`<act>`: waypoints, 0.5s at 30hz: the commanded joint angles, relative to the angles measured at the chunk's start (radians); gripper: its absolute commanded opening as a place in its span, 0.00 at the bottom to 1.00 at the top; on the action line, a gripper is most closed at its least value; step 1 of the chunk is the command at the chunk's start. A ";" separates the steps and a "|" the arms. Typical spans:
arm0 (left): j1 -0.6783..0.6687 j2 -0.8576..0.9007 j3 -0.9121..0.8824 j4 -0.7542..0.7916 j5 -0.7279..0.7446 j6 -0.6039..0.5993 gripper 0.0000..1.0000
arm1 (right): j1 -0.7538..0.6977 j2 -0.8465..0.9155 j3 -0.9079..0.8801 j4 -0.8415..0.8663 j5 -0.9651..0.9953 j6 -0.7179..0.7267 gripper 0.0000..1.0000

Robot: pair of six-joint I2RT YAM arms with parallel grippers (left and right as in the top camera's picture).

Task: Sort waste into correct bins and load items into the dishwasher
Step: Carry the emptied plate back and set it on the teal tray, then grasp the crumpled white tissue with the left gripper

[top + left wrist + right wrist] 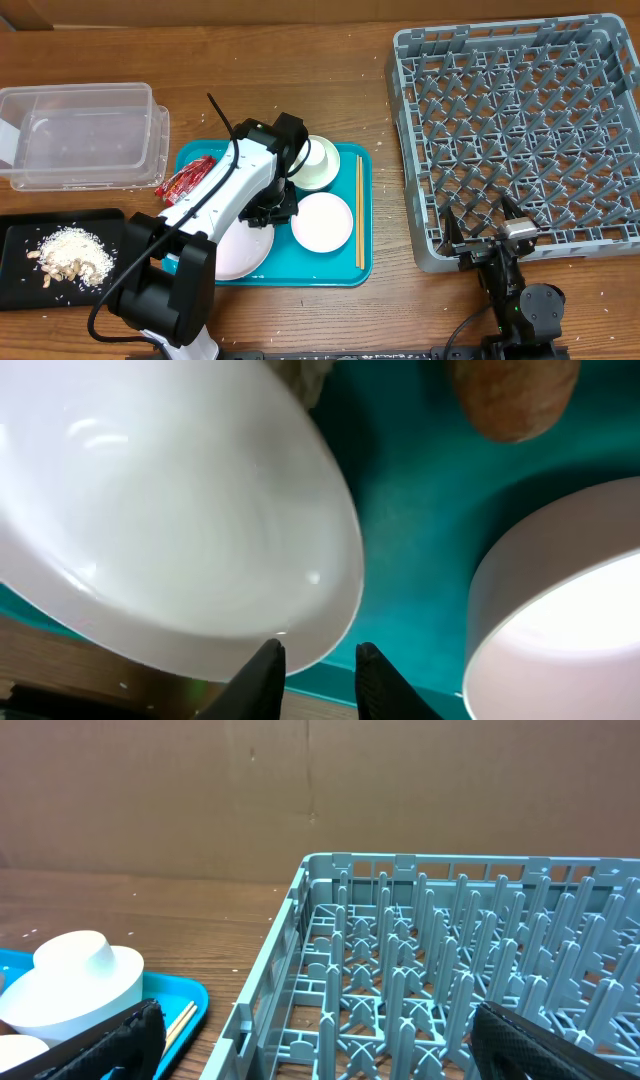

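Plate [243, 252] first: overhead, it lies at the near-left corner of the teal tray [340, 262], half hidden under the left arm, with the left gripper [268, 208] down over its far edge. On the same tray sit a bowl [322, 222], an upturned bowl [318, 160] and the chopsticks [359, 210] along the right side. The wrapper [185, 181] lies across the tray's left lip, near the tub [80, 135]. Rice [70, 252] is heaped in the black tray [15, 285]. The rack [520, 120] stands well apart on the right of the bench [300, 60], and the right gripper [487, 228] hangs at its near wall, I judge so that it is on hand for loading

From the left wrist, the left gripper [315, 660] shows only a narrow gap, with the plate [170, 510] rim right at its mouth; I see no pinch on it. I judge it comes in low because a flat plate offers only its rim. The sausage [510, 395] lies on the teal tray [410, 530] beyond and the bowl [560, 630] is just to the right, so I have little room to swing

From the right wrist, the right gripper [315, 1025] is spread wide and empty, looking along the rack [450, 950], with the upturned bowl [75, 982] and chopsticks [182, 1017] off to its left on the teal tray [165, 988]
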 commanded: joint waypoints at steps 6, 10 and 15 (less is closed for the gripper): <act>-0.005 0.008 0.045 -0.059 -0.060 0.021 0.27 | -0.002 -0.011 -0.010 0.005 0.001 -0.003 1.00; -0.004 0.008 0.124 -0.114 -0.142 0.022 0.57 | -0.002 -0.011 -0.010 0.005 0.001 -0.003 1.00; 0.002 0.008 0.204 -0.105 -0.171 0.093 1.00 | -0.002 -0.011 -0.010 0.005 0.001 -0.003 1.00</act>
